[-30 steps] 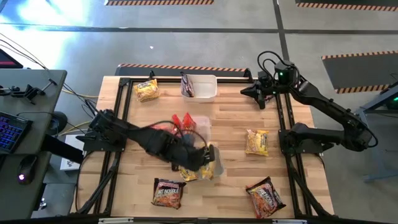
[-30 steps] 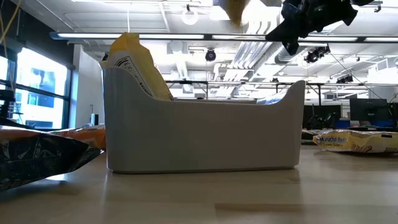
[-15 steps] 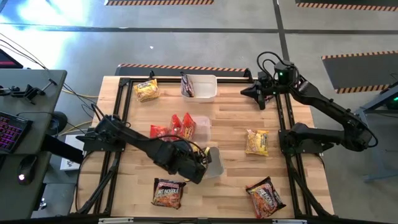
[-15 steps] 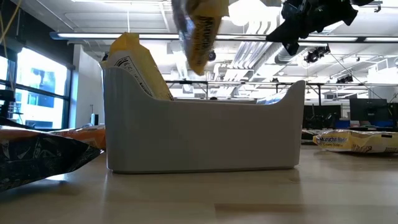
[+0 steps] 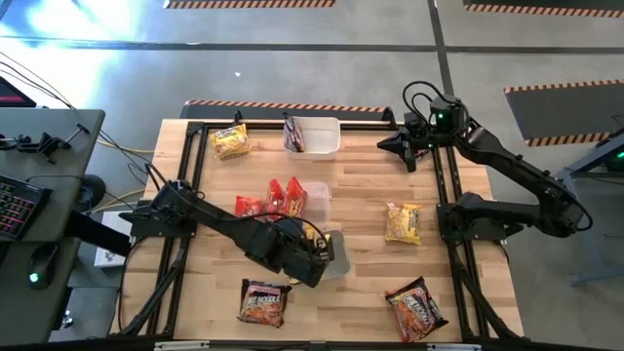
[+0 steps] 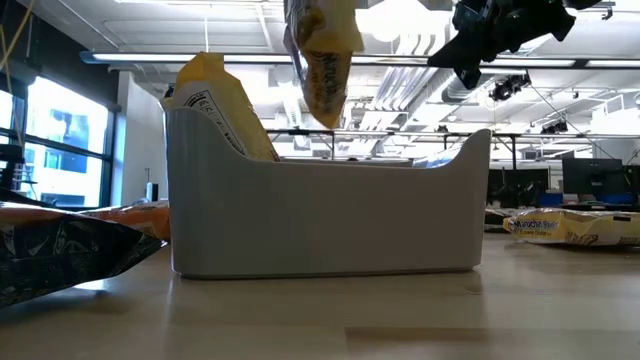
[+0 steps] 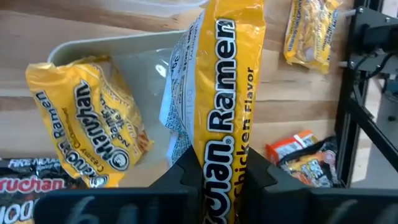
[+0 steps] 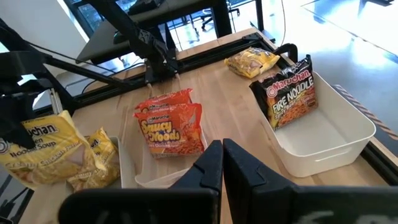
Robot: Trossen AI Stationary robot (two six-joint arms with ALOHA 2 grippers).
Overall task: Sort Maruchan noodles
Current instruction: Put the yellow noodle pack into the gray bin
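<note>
Above the near clear tub [image 7: 93, 46] at the table's middle, the left end effector [image 7: 225, 163] pinched a yellow ramen packet [image 7: 227, 93] hanging upright; released off-centre, it might catch the rim and tip out, while the right end effector [image 8: 222, 163] waited shut, far right.

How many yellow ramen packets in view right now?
4 yellow packets: one held by the left gripper over the near tub, one inside that tub, one at the table's far-left corner, one loose on the right. More may be hidden under the arm.

The held yellow packet [image 6: 322, 55] runs off the low view's top edge.
</note>
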